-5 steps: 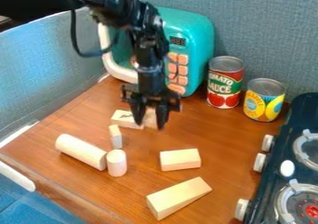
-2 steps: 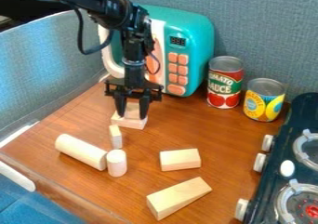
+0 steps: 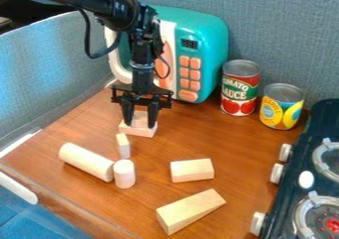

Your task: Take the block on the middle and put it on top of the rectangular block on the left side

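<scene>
Five blocks point(image 3: 192, 171), two cylinders point(image 3: 86, 161), two cans point(image 3: 240, 88), one microwave point(image 3: 206, 30), one stove point(image 3: 299, 156).

Labels point(image 3: 240, 90) on cans point(image 3: 283, 89), digits point(image 3: 189, 44) on microwave point(image 3: 205, 27)

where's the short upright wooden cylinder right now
The short wooden cylinder stands left of centre in the camera view, by the right end of the long pale wooden cylinder and just in front of the narrow wooden block.
</scene>
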`<action>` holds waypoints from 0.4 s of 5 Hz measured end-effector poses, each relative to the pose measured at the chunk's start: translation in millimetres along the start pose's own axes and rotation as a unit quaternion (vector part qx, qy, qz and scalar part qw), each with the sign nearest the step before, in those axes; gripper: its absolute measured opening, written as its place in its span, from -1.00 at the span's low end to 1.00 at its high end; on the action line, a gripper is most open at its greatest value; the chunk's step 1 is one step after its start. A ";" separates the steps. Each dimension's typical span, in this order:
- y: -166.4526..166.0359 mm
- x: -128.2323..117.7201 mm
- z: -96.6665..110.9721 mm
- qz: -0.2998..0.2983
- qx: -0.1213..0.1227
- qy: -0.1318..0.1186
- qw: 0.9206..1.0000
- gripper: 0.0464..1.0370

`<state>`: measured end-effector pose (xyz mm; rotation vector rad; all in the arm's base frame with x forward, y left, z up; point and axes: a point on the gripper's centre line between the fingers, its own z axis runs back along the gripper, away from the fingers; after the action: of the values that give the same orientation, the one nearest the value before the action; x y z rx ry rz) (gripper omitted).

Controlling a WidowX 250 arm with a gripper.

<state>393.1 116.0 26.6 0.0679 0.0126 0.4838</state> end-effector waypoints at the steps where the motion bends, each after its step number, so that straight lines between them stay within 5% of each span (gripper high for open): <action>1: -2.1 -1.2 1.4 -0.009 -0.009 0.006 1.000 0.06; 2: 0.1 -2.5 1.3 -0.004 -0.009 0.012 1.000 0.21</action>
<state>390.9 114.8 27.9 0.0435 0.0319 0.4768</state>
